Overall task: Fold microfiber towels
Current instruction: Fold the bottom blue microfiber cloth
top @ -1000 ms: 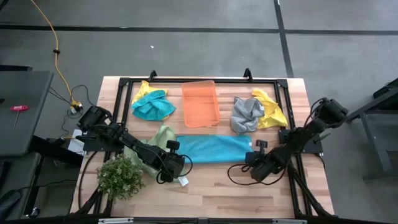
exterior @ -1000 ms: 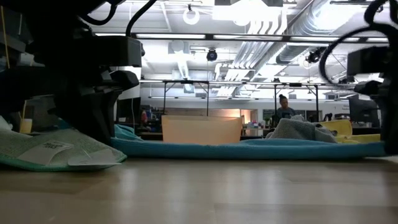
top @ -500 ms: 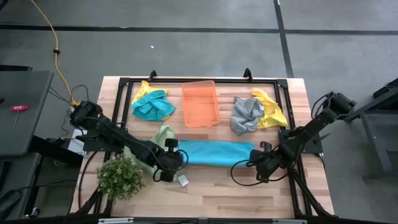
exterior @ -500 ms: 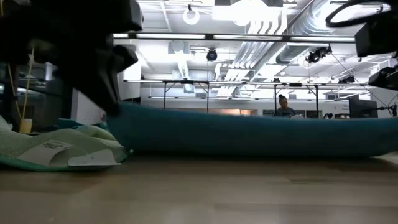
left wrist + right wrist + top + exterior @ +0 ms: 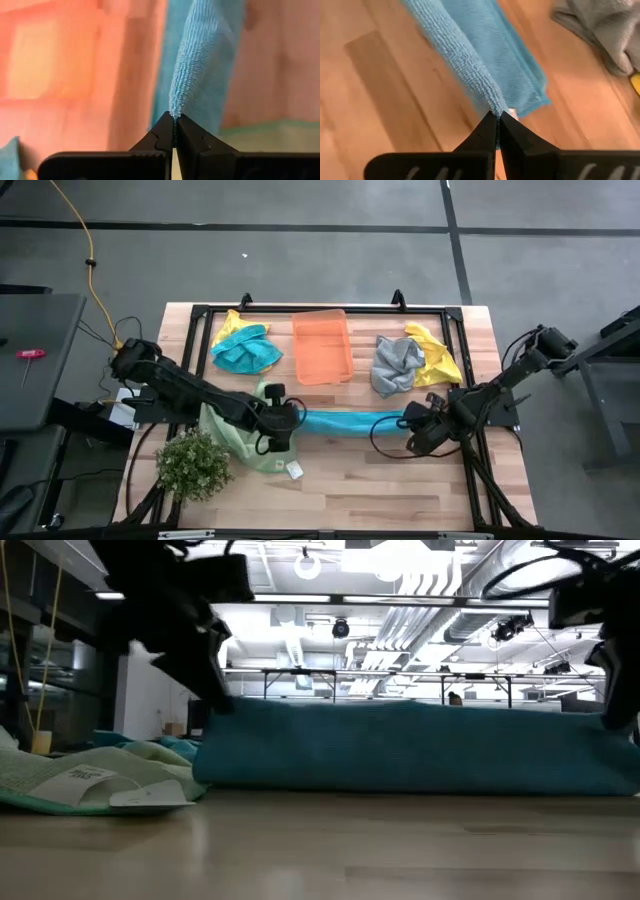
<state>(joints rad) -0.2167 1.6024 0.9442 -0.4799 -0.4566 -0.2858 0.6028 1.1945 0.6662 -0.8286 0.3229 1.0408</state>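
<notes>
A: Left arm? 
B: Stretched inward from the table's left edge; left gripper [image 5: 286, 417] pinched tight on a teal towel [image 5: 350, 420] end.

A: Right arm? 
B: Angled in from the right side; right gripper [image 5: 418, 420] clamped on the opposite end.

Six towels [image 5: 350, 421], one orange bin [image 5: 322, 346], one plant [image 5: 193, 465], two arms [image 5: 190, 389].

Teal towel [image 5: 352, 420]: we saw it spread wide and flat a second ago; it now shows from above as a narrow band, and stands as a tall sheet in the low view.
Left gripper [image 5: 290, 416]: has moved away from the table's front edge.
Right gripper [image 5: 412, 418]: likewise moved back, pinching the opposite end.
</notes>
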